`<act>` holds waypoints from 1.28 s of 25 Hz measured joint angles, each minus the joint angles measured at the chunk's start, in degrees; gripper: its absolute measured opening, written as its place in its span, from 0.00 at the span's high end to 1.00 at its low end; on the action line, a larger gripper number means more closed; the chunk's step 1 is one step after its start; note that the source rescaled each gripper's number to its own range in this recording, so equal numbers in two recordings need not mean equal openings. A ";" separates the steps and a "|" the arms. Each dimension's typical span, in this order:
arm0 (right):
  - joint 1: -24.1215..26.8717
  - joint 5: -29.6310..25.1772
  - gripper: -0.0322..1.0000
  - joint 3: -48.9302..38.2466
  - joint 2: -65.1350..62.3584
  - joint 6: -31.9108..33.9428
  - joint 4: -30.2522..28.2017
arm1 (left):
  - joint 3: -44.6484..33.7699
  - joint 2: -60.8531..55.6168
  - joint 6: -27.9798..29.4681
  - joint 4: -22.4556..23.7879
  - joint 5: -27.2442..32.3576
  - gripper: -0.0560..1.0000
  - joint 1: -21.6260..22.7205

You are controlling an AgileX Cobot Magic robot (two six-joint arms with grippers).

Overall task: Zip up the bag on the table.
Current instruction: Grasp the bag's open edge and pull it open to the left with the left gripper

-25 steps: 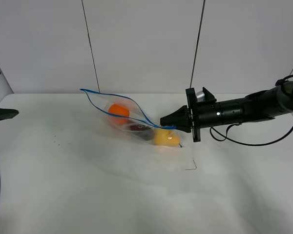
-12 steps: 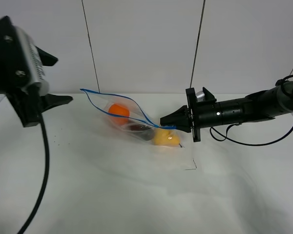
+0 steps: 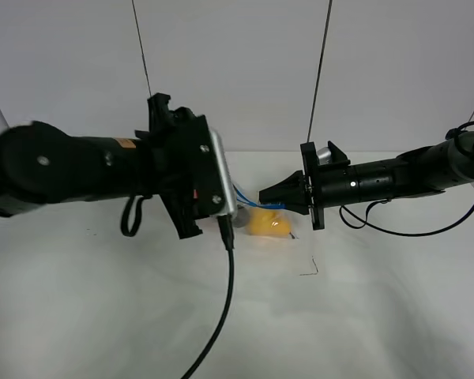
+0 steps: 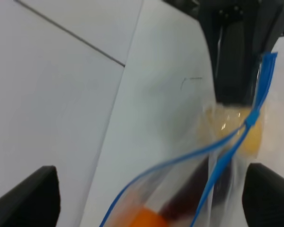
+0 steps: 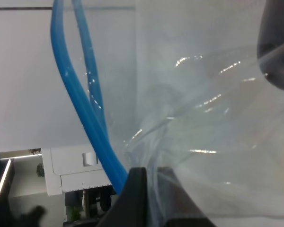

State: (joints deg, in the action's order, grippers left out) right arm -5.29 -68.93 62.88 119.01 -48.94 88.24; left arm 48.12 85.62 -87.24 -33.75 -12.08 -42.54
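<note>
The bag is clear crinkly plastic; in the exterior view my left arm (image 3: 174, 174) hides most of it, leaving the yellow pear (image 3: 268, 224) and a bit of blue zip strip (image 3: 246, 197). My right gripper (image 3: 264, 196) is shut on the bag's corner by the zip end; its fingertips (image 5: 138, 189) pinch the plastic beside the blue strip (image 5: 80, 99). In the left wrist view the zip strip (image 4: 227, 151) gapes apart over the orange (image 4: 149, 220), the dark eggplant (image 4: 191, 187) and the pear (image 4: 244, 130). My left gripper (image 4: 151, 198) is open above the bag, its fingers (image 4: 33, 196) wide apart.
The white table (image 3: 363, 316) spreads around the bag, with a small dark pencil mark (image 3: 308, 268) in front of the pear and faint specks at the left. A black cable (image 3: 225, 300) hangs from my left arm. Grey wall panels stand behind.
My left arm has swung in from the left edge to above the bag and now hides most of it. The right gripper and the bag have not moved.
</note>
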 joint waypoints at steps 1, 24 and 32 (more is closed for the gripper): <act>0.00 0.00 0.97 0.00 0.00 0.00 0.00 | 0.00 1.50 0.00 0.00 -1.97 0.00 -1.12; 0.00 0.00 0.97 0.00 0.00 0.17 0.05 | 0.01 18.63 9.54 12.97 -18.53 0.38 -7.49; 0.00 0.06 0.97 0.00 0.00 0.17 -0.19 | 0.06 18.77 9.78 13.02 -20.78 0.63 -7.49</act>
State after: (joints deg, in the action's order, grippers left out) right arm -5.29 -68.87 62.88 119.01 -48.77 88.05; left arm 48.18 104.38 -77.47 -20.73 -32.86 -50.03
